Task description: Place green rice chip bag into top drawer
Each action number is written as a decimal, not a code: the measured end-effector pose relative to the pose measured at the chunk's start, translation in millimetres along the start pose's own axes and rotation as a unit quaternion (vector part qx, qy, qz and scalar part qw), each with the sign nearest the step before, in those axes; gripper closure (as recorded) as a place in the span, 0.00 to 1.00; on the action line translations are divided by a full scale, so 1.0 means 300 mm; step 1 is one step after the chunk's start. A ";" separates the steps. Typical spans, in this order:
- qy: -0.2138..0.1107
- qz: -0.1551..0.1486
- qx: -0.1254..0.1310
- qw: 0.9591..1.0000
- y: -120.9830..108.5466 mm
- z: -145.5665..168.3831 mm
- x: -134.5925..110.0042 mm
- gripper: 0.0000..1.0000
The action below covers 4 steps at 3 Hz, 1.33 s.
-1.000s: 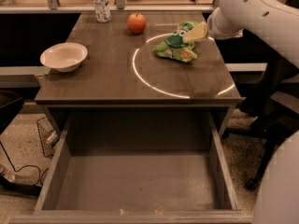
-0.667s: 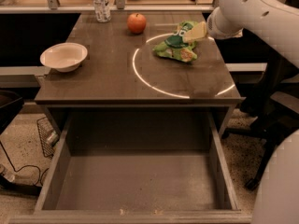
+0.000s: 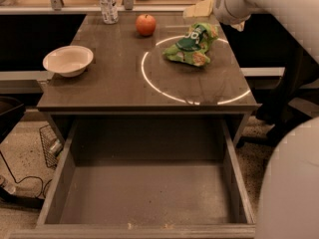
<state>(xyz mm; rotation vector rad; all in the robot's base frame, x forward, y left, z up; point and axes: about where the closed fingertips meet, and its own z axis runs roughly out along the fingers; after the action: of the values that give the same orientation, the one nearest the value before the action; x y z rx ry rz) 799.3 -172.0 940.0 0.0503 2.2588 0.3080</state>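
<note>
The green rice chip bag lies crumpled on the desk, at the back right, inside a white ring of light. My gripper hangs just beside its far end; it stands fully open. Below, the top drawer is pulled open. An apple and a bowl sit to the left.

Open drawer under a desk with snacks
The green rice chip bag lies crumpled on the desk above the pulled-out top drawer. The gripper hangs by the bag's far end. An apple and a bowl sit nearby.
</note>
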 end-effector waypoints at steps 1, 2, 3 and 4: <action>-0.001 0.040 -0.021 0.999 0.125 0.036 -0.048 0.00; 0.042 0.060 0.036 0.997 0.200 0.201 0.020 0.00; 0.077 0.069 0.118 0.988 0.158 0.336 0.098 0.00; 0.091 0.060 0.170 0.979 0.077 0.359 0.148 0.00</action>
<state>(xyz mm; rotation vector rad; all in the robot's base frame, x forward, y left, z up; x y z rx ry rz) 850.5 -121.6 845.5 0.3513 2.4728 -0.0143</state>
